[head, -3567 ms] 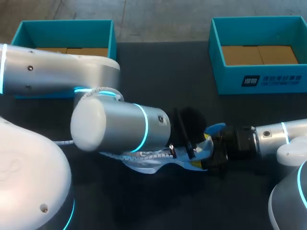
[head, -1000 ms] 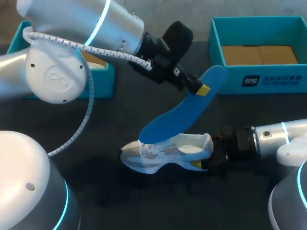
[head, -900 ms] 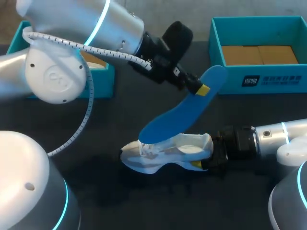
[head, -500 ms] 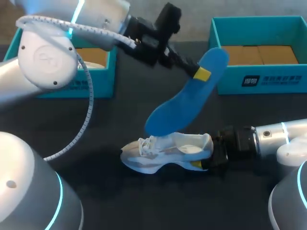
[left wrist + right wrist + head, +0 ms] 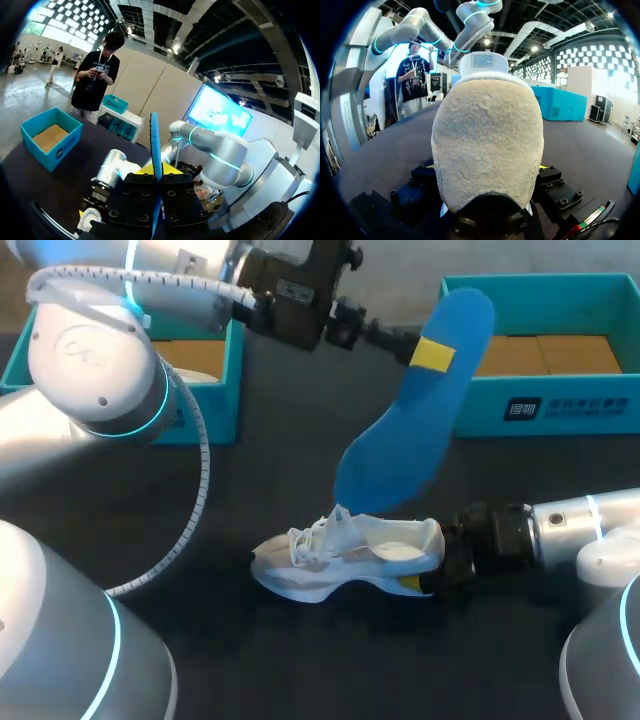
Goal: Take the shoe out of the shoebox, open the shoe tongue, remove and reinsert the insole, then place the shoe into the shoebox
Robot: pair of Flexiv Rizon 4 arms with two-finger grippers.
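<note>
In the head view, the left gripper (image 5: 425, 352) pinches the blue foam insole (image 5: 405, 435) near its heel, toe end just above the white lace-up sneaker (image 5: 345, 558). The right gripper (image 5: 438, 565) clamps the sneaker's heel on the dark table (image 5: 250, 660). So slim a pinch could let the insole swing or slip, and the laces and tongue look likely to snag it going back in. The left teal cardboard shoebox (image 5: 215, 390) and right teal cardboard shoebox (image 5: 480, 405) stand well behind. The left wrist view shows the insole (image 5: 154, 145) edge-on between closed fingers. In the right wrist view, the sneaker's heel (image 5: 487, 145) fills the grip.

The insole (image 5: 420, 410) looks like smooth, matt blue foam, thin along its edge. The shoe (image 5: 345, 555) is white woven cloth with corded laces, and its heel (image 5: 487, 145) shows a rough, suede-like nap. Under the shoe the worktop (image 5: 300, 420) is matt black. The left arm (image 5: 95, 365) has a glossy silver shell. The shoebox (image 5: 480, 405) beyond the shoe is teal card with a plain brown cardboard floor.
</note>
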